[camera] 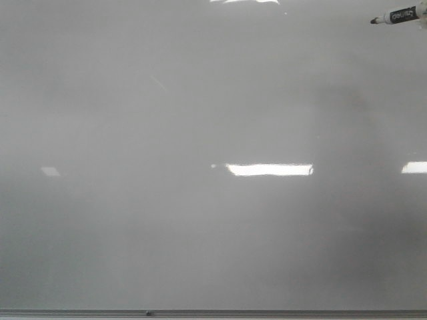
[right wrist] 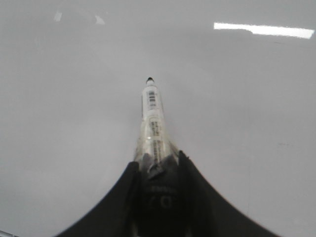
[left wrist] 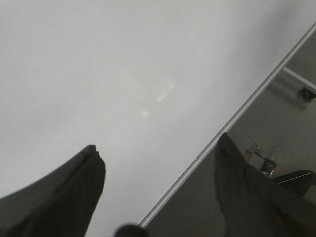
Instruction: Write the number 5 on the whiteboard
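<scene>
Right gripper (right wrist: 158,165): jaws closed tight on the marker (right wrist: 152,118), gripping its dark rear half. Barrel sticks out forward from between the fingers, white label with barcode and small print, black nib at the far end. Can't tell from the right wrist view whether the nib touches the whiteboard (right wrist: 74,98) or sits just off it.

Left gripper (left wrist: 158,185): jaws spread wide, nothing between them. Matte black fingers (left wrist: 74,192), edges look rough and slightly frayed. One finger is over the board surface, the other past the board's thin grey metal frame edge (left wrist: 237,113). Beyond the edge is a grey floor (left wrist: 276,123) with a caster wheel (left wrist: 308,94) and some crumpled tape-like scrap (left wrist: 261,157), too blurred to identify.

Front view: neither gripper visible; only the marker's tip end (camera: 397,16) pokes in at the top right corner, rest cut off by the frame. Whiteboard fills almost the whole view, glossy pale grey, bright rectangular light reflections (camera: 270,169), soft shadowing on the right side. Frame strip runs along the near edge.

Number 5: no ink stroke visible in any view; board surface reads blank. One faint short diagonal scuff (camera: 158,82) upper left of centre, too pale to call marker.
</scene>
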Available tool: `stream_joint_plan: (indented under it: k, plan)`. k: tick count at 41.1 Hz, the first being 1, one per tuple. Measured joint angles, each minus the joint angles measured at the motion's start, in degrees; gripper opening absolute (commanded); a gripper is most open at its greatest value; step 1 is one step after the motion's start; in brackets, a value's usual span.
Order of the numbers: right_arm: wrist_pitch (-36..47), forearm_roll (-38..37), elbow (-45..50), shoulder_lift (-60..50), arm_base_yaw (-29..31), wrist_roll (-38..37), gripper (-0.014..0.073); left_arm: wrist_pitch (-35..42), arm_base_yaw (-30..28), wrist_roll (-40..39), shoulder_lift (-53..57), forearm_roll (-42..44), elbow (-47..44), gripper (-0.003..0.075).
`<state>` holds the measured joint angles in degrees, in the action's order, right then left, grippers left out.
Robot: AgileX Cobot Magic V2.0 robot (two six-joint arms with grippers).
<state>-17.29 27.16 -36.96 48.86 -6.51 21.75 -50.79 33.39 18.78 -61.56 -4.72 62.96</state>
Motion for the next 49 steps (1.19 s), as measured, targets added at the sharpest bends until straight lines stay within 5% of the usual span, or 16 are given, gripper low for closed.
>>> stream_joint_plan:
  k: [35,49]
  plan:
    - [3.39,1.18,-11.01,17.11,0.00,0.68,-0.0061,0.78,-0.08,0.00,0.00,-0.50,0.00,0.0462]
    - [-5.84,1.08,-11.45,21.79,-3.03,3.71,-0.0061,0.78,-0.08,0.00,0.00,-0.53,0.00,0.0462]
